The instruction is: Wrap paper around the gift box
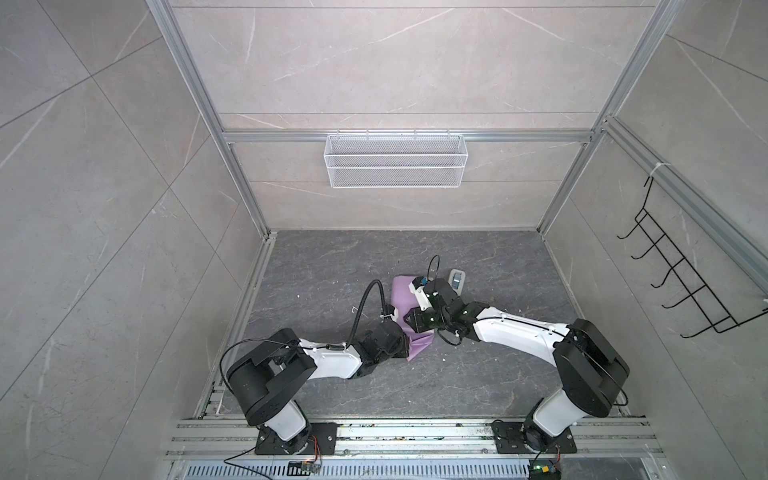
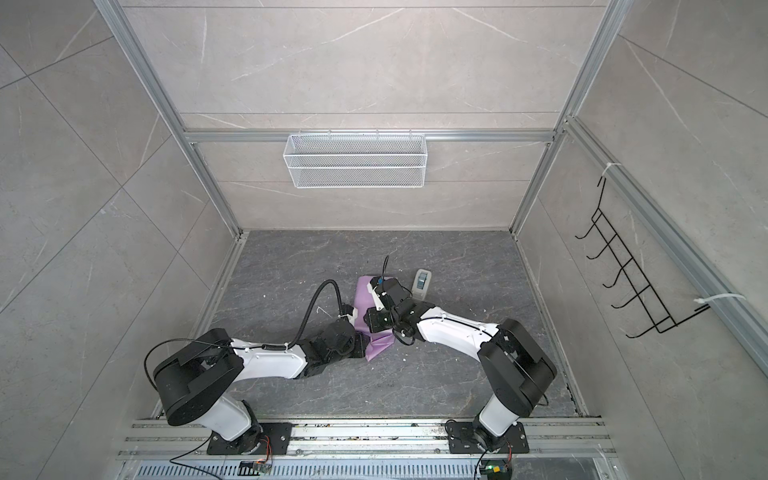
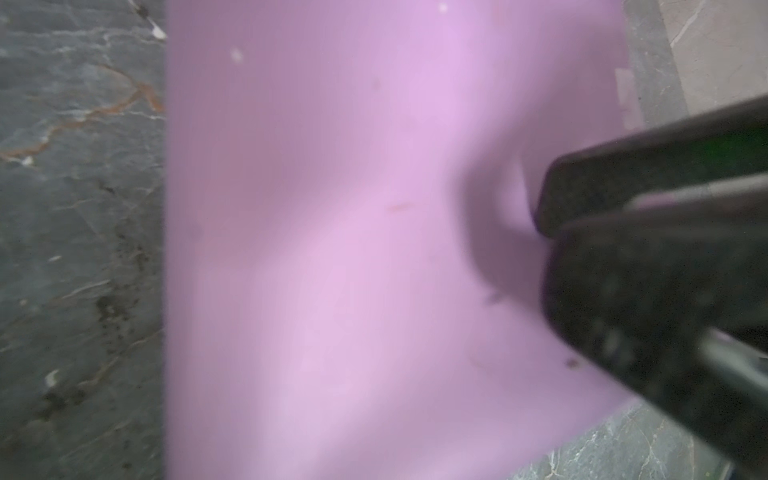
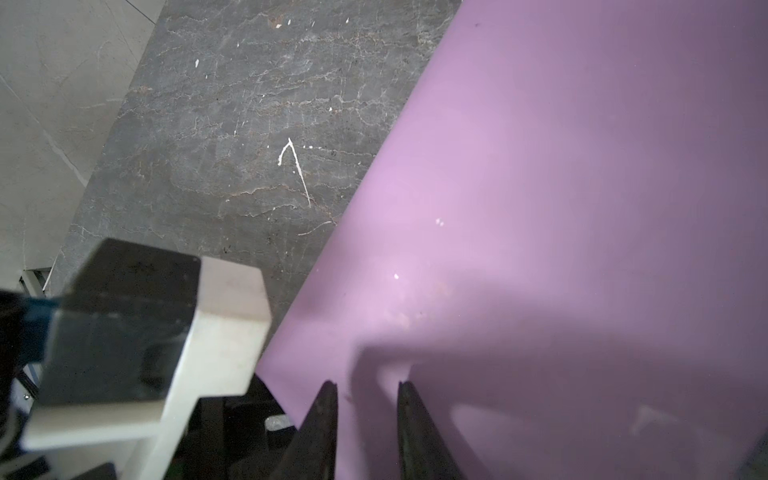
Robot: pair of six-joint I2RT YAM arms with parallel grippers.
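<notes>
**Working the paper mid-desk, both arms closing in over it**

Paper (image 1: 401,293) is lying in the middle of the desk (image 1: 332,270), lilac face up, between the two arms, and is showing in both top views (image 2: 363,293). It is bulging up rather than sitting flat. Its near corner is creasing on the desk beside the left wrist.

Right gripper (image 4: 365,388) is hanging right over the sheet (image 4: 540,208), close to its straight edge. Its fingertips (image 4: 328,399) are standing slightly apart, with lilac showing in the gap, so it is not clamping anything. Cannot tell if the tips are touching the paper.

Left gripper (image 1: 406,345) is sitting against the paper's near-left side. Its fingertips are hiding behind the wrist and the sheet, so I cannot tell whether they are apart or together.

In the left wrist view the paper (image 3: 332,249) is filling most of the frame, close and blurred. A dark housing (image 3: 665,270) with a green glint is pushing in from one side, and the sheet is dimpling next to it. Cannot tell which part that is.

Gift box is not showing in any view, so I cannot tell where it is.

Small grey-white device (image 1: 456,279) is sitting on the desk just past the right wrist, which is standing between it and the paper.
</notes>
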